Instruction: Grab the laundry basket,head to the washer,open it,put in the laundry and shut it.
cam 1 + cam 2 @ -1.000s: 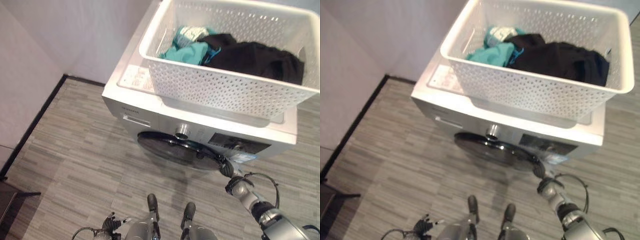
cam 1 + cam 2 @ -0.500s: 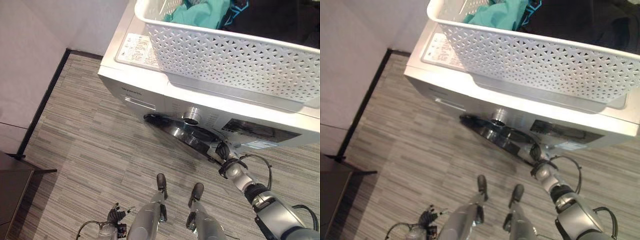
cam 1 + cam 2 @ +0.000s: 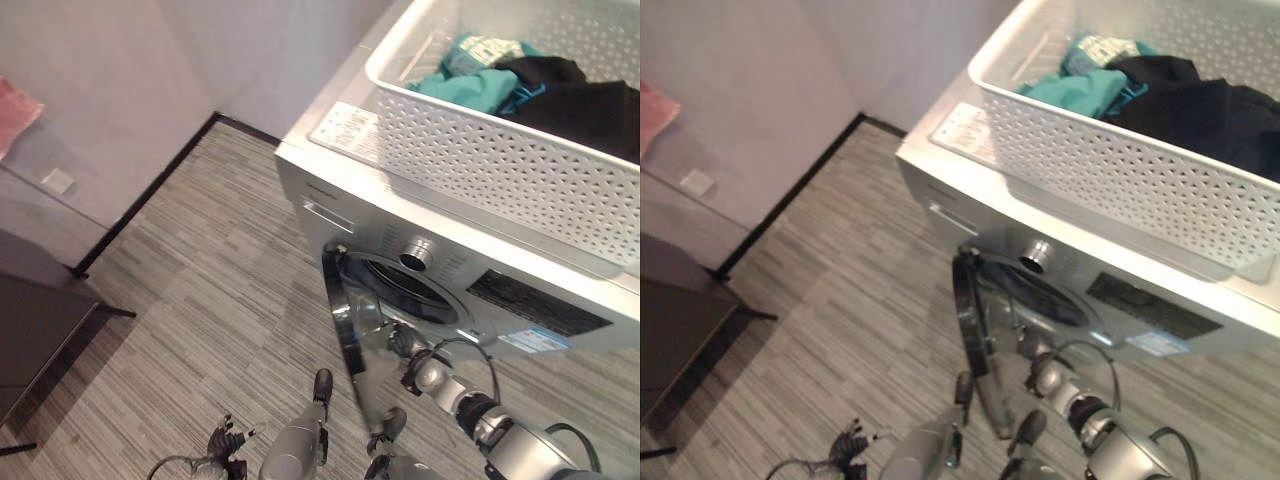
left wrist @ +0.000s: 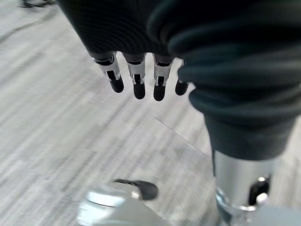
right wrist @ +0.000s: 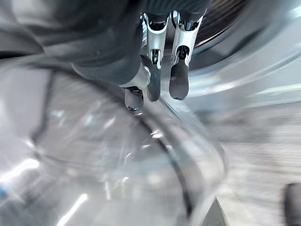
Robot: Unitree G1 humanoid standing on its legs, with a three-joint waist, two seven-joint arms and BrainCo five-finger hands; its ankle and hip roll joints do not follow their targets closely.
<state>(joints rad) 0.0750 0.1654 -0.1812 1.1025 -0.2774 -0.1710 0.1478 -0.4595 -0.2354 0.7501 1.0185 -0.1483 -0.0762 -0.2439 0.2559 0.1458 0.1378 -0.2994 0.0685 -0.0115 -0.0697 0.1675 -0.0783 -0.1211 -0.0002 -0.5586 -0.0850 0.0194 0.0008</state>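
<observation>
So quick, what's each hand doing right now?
Left hand: open, holding nothing, above the floor.
Right hand: at the washer door; grip cannot be told.

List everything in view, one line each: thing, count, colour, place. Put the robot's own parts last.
washer: one, silver-white, front-loading, standing against the wall
washer door: one, dark-rimmed glass, swung open toward the robot
laundry basket: one, white perforated, on top of the washer
laundry: teal and black clothes, inside the basket
dark furniture: one, at the far left on the floor
floor: grey striped planks
left hand: one, fingers hanging straight above the floor, holding nothing
right hand: one, at the inner side of the open door; its fingers reach down beside the glass
</observation>
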